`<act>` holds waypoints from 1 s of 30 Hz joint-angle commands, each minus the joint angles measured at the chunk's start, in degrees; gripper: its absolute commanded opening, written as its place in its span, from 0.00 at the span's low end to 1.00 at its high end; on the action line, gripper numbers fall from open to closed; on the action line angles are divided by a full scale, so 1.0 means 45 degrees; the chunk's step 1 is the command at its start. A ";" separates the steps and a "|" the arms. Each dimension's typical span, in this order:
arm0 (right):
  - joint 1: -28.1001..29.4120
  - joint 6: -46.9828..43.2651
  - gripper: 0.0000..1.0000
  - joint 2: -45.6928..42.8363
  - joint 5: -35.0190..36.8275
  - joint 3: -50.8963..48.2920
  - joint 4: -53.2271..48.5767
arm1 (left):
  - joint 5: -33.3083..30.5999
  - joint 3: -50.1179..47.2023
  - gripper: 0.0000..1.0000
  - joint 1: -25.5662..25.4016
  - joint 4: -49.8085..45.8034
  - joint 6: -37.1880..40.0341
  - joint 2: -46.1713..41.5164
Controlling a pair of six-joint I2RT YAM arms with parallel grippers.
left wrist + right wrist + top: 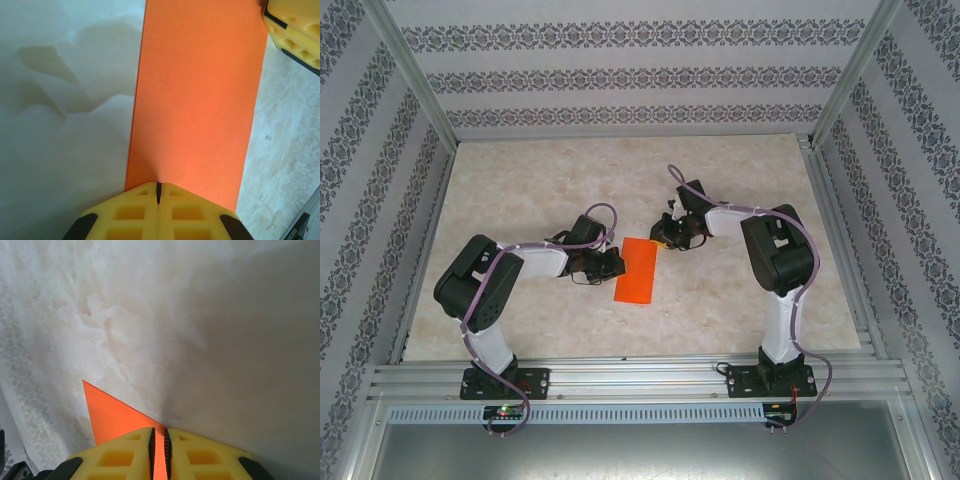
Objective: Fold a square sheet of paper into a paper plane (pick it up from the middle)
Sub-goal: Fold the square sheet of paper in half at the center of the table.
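Left gripper (158, 186): we are seeing its two yellow fingers (131, 212) pressed tight together with no gap. The tips are sitting over the orange sheet of paper (195, 100), which is running lengthwise away from them. We cannot tell whether any paper is caught between them. One more yellow finger (295, 30), the right arm's, is sitting at the sheet's far right corner.

Right gripper (159, 436): its two yellow fingers (200, 456) are slightly open over the sheet. A thin orange strip is showing in the slit between them, and one pointed corner of the paper is sticking out to the left over the table.

From above we are counting one sheet (638, 271), lying mid-table as a long rectangle rather than a square. How many layers it has is too small to tell. The left gripper (610, 265) is sitting at the sheet's left side and the right gripper (666, 238) at its far right corner.

We are counting two arms. Both are reaching inward from two bases bolted to the aluminium rail (640, 378) at the near edge.

The pale marbled table top (520, 190) is lying under everything. Three patterned wallpaper walls (620, 80) are standing around it, at left, back and right.
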 commanded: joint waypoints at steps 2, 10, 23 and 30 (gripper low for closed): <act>-0.0109 0.0785 0.17 0.0703 0.0401 0.0070 -0.1494 | -0.1285 -0.0637 0.00 -0.0147 -0.2554 0.0321 0.0755; -0.0670 0.3476 0.19 -0.1207 -0.1703 -0.0542 0.2643 | -0.1221 -0.0670 0.00 -0.0139 -0.2514 0.0274 0.0708; 0.2292 0.1829 0.20 -0.4773 0.1995 -0.3934 0.2256 | -0.1145 -0.0440 0.00 -0.0139 -0.2683 0.0257 0.0659; 0.4196 0.2561 0.17 -0.5615 0.1853 -0.6351 0.4192 | -0.1028 -0.0408 0.00 -0.0147 -0.2666 0.0224 0.0718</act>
